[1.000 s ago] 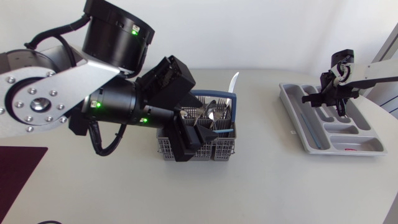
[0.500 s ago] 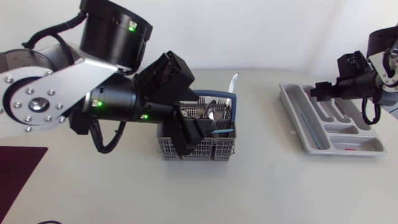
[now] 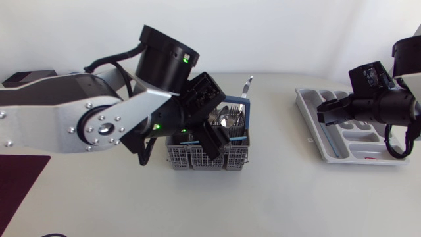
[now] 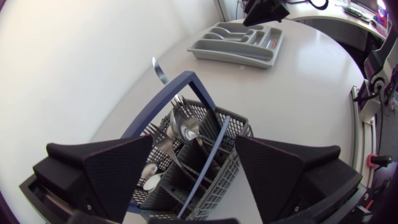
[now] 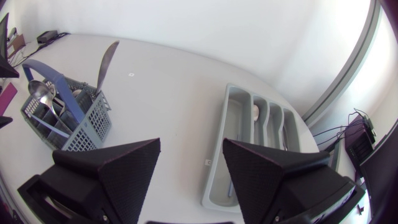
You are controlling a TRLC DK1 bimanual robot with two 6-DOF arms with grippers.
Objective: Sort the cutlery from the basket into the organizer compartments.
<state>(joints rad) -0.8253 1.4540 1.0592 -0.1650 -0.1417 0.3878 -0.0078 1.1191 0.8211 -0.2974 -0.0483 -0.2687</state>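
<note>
The grey wire basket [image 3: 227, 158] with a blue handle [image 3: 231, 102] stands mid-table and holds several spoons and forks [image 3: 227, 118]; one utensil [image 3: 246, 86] sticks up at its far side. My left gripper [image 3: 209, 136] hovers open right over the basket [image 4: 214, 165]. In the left wrist view the cutlery [image 4: 183, 127] lies just ahead of the empty gap of the left gripper [image 4: 193, 171]. The grey organizer [image 3: 316, 131] sits at the right. My right gripper [image 3: 327, 112] hangs open and empty above the organizer's left side [image 5: 214, 180]. A spoon [image 5: 255, 112] rests in one compartment.
A dark red mat [image 3: 16, 181] lies at the table's front left corner. Bare tabletop [image 3: 276, 138] separates basket and organizer. The left arm's thick links [image 3: 85, 128] cover the table's left half.
My right gripper rose out of the organizer, turned toward the basket and opened wider. My left arm swung and turned above the basket, its gripper staying over the cutlery.
</note>
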